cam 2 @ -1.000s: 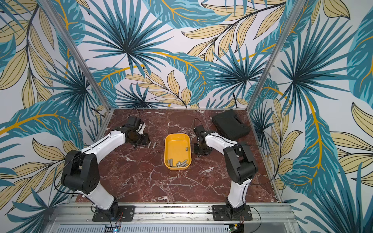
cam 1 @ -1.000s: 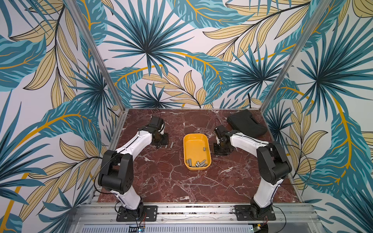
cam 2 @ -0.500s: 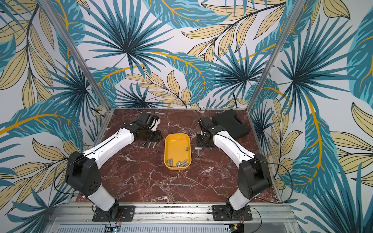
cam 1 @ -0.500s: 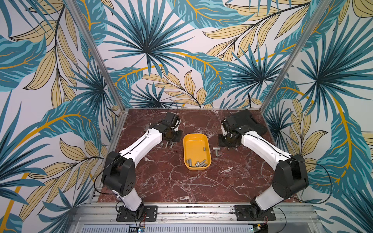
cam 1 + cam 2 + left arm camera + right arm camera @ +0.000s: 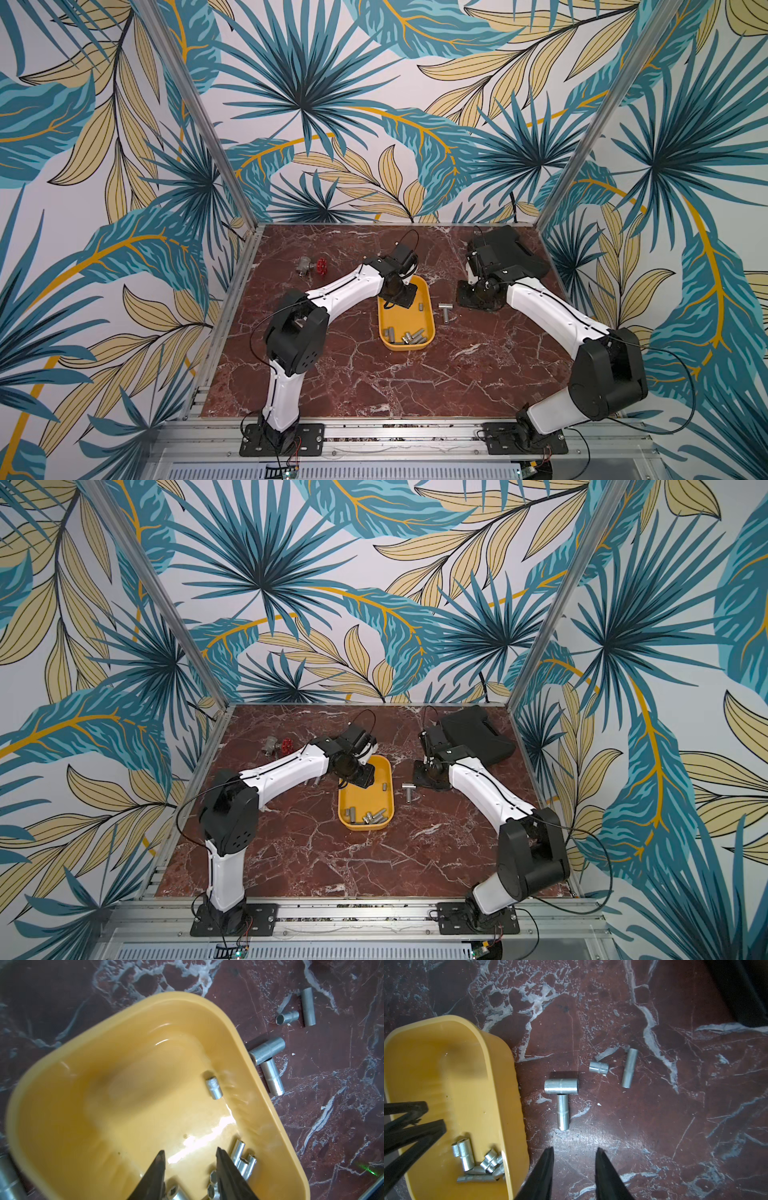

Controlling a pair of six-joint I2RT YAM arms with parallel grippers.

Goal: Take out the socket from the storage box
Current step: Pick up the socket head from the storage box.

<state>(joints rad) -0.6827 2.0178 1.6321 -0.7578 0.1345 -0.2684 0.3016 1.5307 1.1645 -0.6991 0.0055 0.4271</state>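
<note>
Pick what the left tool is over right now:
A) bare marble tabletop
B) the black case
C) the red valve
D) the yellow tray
D: in the left wrist view the left tool hangs open and empty over the yellow tray.

i see storage box [image 5: 405, 316] yellow | sockets [image 5: 409, 336] silver | table [image 5: 374, 374] dark red marble, white veins | walls [image 5: 291, 83] teal-and-tan leaf print | case [image 5: 519, 257] black

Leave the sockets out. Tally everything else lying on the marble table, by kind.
Yellow storage box: 1
Black case: 1
Valve with red handwheel: 1
Total: 3
</note>
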